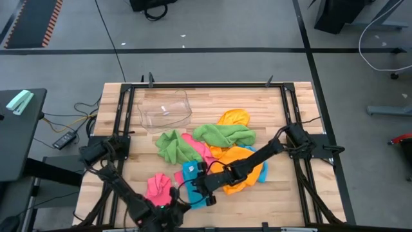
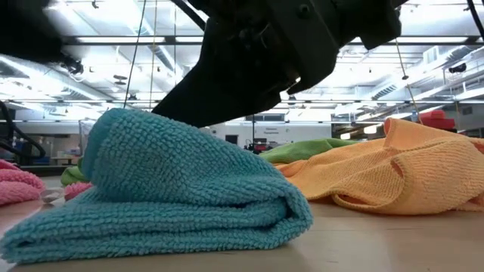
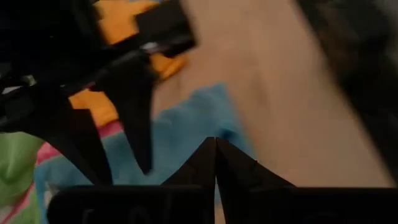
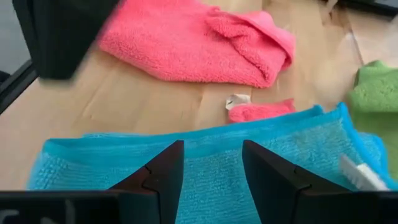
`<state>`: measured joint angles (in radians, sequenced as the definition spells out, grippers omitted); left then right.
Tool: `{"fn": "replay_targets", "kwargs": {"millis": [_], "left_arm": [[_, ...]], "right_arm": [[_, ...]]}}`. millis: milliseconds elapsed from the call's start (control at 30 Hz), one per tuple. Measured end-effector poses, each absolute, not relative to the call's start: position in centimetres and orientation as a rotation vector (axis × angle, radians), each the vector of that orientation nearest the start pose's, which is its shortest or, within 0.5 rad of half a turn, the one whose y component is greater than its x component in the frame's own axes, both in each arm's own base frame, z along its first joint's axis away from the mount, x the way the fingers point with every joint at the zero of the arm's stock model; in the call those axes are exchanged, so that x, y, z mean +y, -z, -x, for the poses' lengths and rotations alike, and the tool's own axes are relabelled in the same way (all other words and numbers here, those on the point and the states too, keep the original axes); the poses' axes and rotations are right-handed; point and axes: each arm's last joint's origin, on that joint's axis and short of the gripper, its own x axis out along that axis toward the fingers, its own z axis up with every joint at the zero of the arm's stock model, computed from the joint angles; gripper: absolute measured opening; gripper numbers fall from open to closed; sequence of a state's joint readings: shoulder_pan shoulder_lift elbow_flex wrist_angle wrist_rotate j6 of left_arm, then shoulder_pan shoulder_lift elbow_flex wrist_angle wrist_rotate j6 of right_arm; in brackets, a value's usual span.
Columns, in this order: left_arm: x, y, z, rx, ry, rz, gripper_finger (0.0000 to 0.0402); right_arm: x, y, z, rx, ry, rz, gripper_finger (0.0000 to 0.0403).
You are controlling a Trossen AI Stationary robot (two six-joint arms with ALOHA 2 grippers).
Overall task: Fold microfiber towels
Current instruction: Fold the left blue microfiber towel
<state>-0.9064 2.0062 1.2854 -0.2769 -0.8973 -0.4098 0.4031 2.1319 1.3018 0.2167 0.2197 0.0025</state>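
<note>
At the near edge of the wooden worktop (image 1: 296, 193), the left pincer (image 1: 168, 207) is moving through the air with its fingers pressed together, holding nothing, beside a folded pink towel (image 1: 158, 187). Just beyond, the right pincer (image 1: 205, 187) is hovering over the folded blue towel (image 1: 193, 173), fingers (image 4: 163, 168) standing partly apart above the cloth; a grip is not showing. The dark right arm is crossing over an orange towel (image 1: 251, 169), blocking part of it. Farther back, two green towels (image 1: 222, 134) (image 1: 172, 147) are lying crumpled, with more pink cloth between them and a second orange towel (image 1: 233, 118) behind. A clear plastic tub (image 1: 165, 108) is standing toward the far side. Grey flooring is surrounding the worktop.
</note>
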Motion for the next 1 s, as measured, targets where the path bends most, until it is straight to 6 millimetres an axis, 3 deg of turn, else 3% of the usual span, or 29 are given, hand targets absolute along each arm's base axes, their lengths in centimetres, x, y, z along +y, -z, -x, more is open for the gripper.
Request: {"fn": "replay_targets", "kwargs": {"millis": [267,433,767,1000], "left_arm": [[-27.6,-14.6,-29.7,0.71,-0.096,-0.246,0.0018],[-27.5,-13.8,-29.7,0.743,-0.087,-0.267,0.0024],[-28.1,-13.4,-29.3,0.78,-0.014,-0.306,0.0035],[-28.3,-12.6,-29.2,0.814,-0.004,-0.265,0.0047]], "right_arm": [[14.9,-13.5,-42.1,0.612,-0.152,0.202,0.0172],[13.9,-13.4,-41.5,0.713,-0.136,0.224,0.0172],[16.6,-14.8,-40.1,0.703,-0.208,0.24,0.0172],[19.8,-15.1,-39.1,0.651,-0.294,0.163,0.0172]]}}
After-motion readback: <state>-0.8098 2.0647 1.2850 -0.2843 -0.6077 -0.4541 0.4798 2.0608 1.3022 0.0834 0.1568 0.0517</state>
